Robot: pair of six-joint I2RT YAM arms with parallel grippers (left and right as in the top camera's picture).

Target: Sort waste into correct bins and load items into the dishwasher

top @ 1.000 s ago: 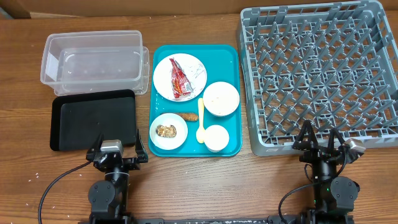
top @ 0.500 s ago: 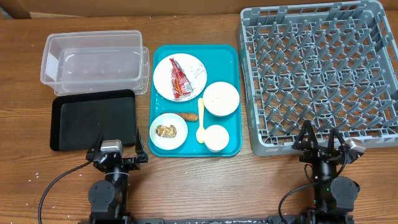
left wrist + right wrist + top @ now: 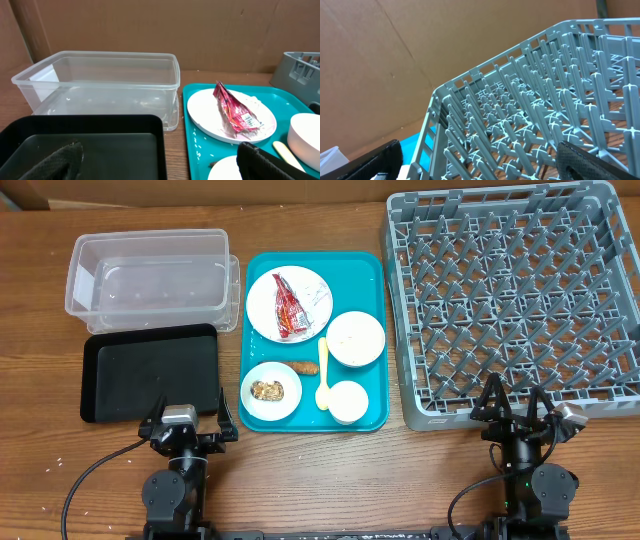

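Observation:
A red crinkled wrapper (image 3: pixel 288 307) lies on a flat white plate (image 3: pixel 312 288) at the back of the teal tray (image 3: pixel 372 270); both also show in the left wrist view, wrapper (image 3: pixel 232 109) on plate (image 3: pixel 205 111). A bowl with white rice (image 3: pixel 356 338), a small cup (image 3: pixel 347 401), a yellow spoon (image 3: pixel 322 382), an orange-brown stick (image 3: pixel 304 367) and a dish with a brown lump (image 3: pixel 268 390) sit on the tray. The clear tub (image 3: pixel 146 279) and black tray (image 3: pixel 150 370) are at the left. The grey rack (image 3: pixel 515 295) is at the right. My left gripper (image 3: pixel 188 418) and right gripper (image 3: pixel 516 409) are open and empty near the front edge.
Loose rice grains lie on the teal tray (image 3: pixel 195 145) beside the plate. The rack's near wall (image 3: pixel 437 125) stands right in front of my right gripper. A cardboard wall runs along the back of the table.

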